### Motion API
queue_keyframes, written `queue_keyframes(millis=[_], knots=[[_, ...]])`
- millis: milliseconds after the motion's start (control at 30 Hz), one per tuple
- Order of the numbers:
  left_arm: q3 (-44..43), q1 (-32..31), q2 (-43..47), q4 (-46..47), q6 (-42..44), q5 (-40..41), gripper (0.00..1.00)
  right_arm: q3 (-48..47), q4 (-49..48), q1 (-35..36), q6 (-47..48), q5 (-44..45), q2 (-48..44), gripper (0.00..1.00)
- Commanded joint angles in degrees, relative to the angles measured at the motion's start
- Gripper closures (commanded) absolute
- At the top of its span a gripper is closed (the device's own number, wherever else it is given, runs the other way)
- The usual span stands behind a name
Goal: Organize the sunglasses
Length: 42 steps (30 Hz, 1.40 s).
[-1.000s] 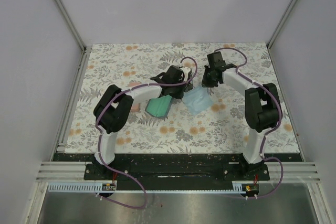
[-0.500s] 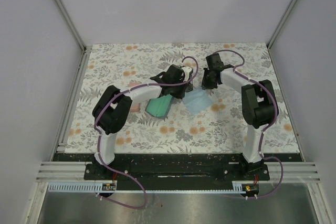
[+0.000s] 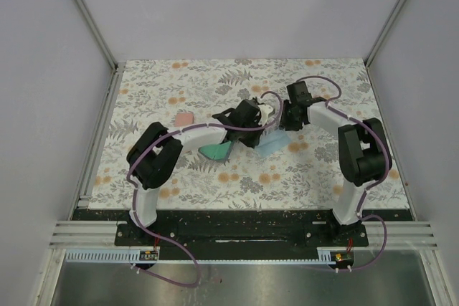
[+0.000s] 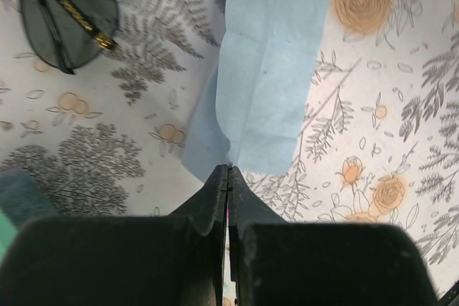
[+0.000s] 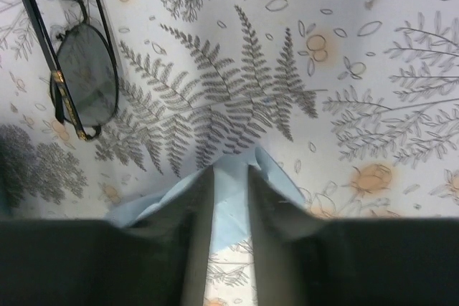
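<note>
A thin dark-framed pair of sunglasses (image 4: 68, 16) lies folded on the floral tabletop, at the upper left in both wrist views (image 5: 86, 80). A light blue cloth (image 4: 272, 84) lies partly folded beside it. My left gripper (image 4: 229, 170) is shut on the cloth's near corner. From the opposite side, my right gripper (image 5: 231, 170) stands over the cloth's (image 5: 233, 198) other edge. Its jaws are slightly parted and the cloth shows folded at their tips. In the top view both grippers (image 3: 252, 125) (image 3: 282, 121) meet at mid-table over the cloth (image 3: 272, 145).
A green case (image 3: 215, 150) lies under the left forearm, and a pink case (image 3: 184, 117) lies further left. The floral mat (image 3: 323, 170) ends at metal rails on the left and a black bar at the near edge.
Both grippers came slightly nearer, and the cloth shifted with them. The right jaws, shut before, have parted. The left arm still crosses the pink case.
</note>
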State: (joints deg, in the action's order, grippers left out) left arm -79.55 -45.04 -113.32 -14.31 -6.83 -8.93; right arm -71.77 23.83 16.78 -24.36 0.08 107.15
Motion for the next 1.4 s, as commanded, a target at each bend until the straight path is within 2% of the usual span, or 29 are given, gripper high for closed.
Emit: queue_keyframes(millis=[0, 133, 300, 333, 400, 533, 567, 733, 833, 967, 1200, 1367], knots=[[1.5, -1.54, 2.4, 1.21, 2.7, -1.18, 1.0, 4.25, -3.79, -0.69, -1.74, 2.47, -6.86, 0.55], [2.64, -2.86, 2.31, 1.65, 3.66, -2.15, 1.0, 8.21, -5.55, -0.87, -3.23, 4.14, -10.47, 0.49], [2.99, -3.83, 1.61, 1.56, 4.19, -5.56, 0.86, 10.94, -6.96, -1.39, -4.82, 5.19, -13.28, 0.48], [3.34, -3.92, 1.78, 1.82, 4.28, -5.83, 0.82, 11.12, -6.87, -1.48, -5.17, 5.63, -13.55, 0.48], [4.05, -4.01, 2.48, 2.0, 4.11, -5.66, 0.67, 11.47, -7.13, -1.83, -5.52, 5.72, -13.81, 0.47], [5.54, -3.92, 4.68, 2.88, 2.62, -5.31, 0.51, 11.04, -7.57, -2.1, -4.83, 3.8, -13.38, 0.48], [5.63, -3.83, 5.29, 3.05, 2.0, -4.61, 0.49, 10.6, -7.92, -2.1, -3.86, 2.49, -12.77, 0.5], [5.63, -0.5, 7.05, 3.41, -3.27, -2.76, 0.49, 5.95, -6.61, -2.1, -0.78, -2.97, -8.2, 0.58], [5.72, 1.0, 7.67, 4.02, -4.07, -1.98, 0.49, 4.89, -5.82, -2.1, -1.65, -5.25, -6.7, 0.51], [4.58, 1.35, 6.97, 2.62, -2.05, 0.05, 0.5, 5.58, -4.76, -2.01, -6.21, -6.31, -6.61, 0.47], [2.38, 1.88, 4.33, 1.38, 0.85, 0.4, 0.53, 9.89, -4.67, -2.01, -18.78, -6.5, -8.53, 0.55], [2.47, 2.15, 4.86, 1.91, 0.94, -0.3, 0.55, 13.32, -7.13, -2.01, -22.57, -4.3, -10.65, 0.61]])
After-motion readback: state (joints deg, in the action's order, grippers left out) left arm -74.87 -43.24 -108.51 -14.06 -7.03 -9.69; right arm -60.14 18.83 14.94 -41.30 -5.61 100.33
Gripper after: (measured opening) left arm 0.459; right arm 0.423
